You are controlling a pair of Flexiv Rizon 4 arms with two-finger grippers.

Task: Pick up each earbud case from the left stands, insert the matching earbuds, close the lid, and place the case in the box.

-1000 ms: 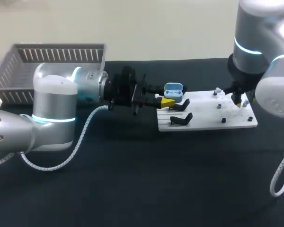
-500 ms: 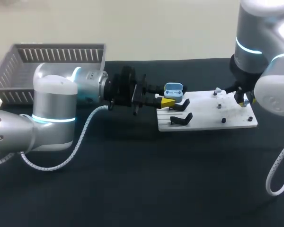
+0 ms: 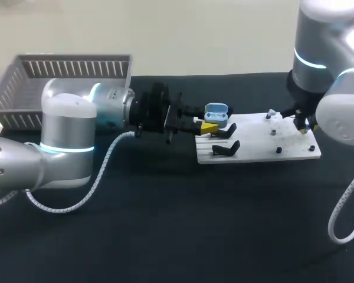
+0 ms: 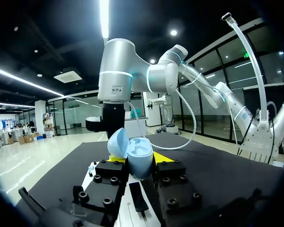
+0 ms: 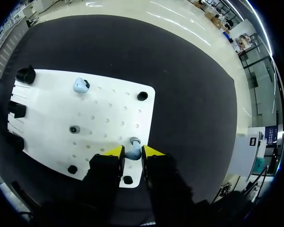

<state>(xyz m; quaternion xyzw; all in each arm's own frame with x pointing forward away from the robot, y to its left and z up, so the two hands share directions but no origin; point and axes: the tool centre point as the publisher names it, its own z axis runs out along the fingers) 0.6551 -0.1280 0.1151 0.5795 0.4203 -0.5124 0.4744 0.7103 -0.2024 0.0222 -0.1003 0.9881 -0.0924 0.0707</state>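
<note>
Your left gripper (image 4: pixel 140 160) is clamping the open pale-blue plastic earbud case (image 4: pixel 138 150). Your right gripper (image 5: pixel 133 152) is pinching a small pale-blue earbud (image 5: pixel 132 149) at the white perforated board (image 5: pixel 52 113)'s edge.

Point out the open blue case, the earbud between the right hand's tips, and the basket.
case (image 4: pixel 141 163): left wrist view, on its lower shell.
earbud (image 5: pixel 132 152): right wrist view, on its rounded body.
basket (image 3: pixel 76 66): head view, on its slatted back wall.
</note>
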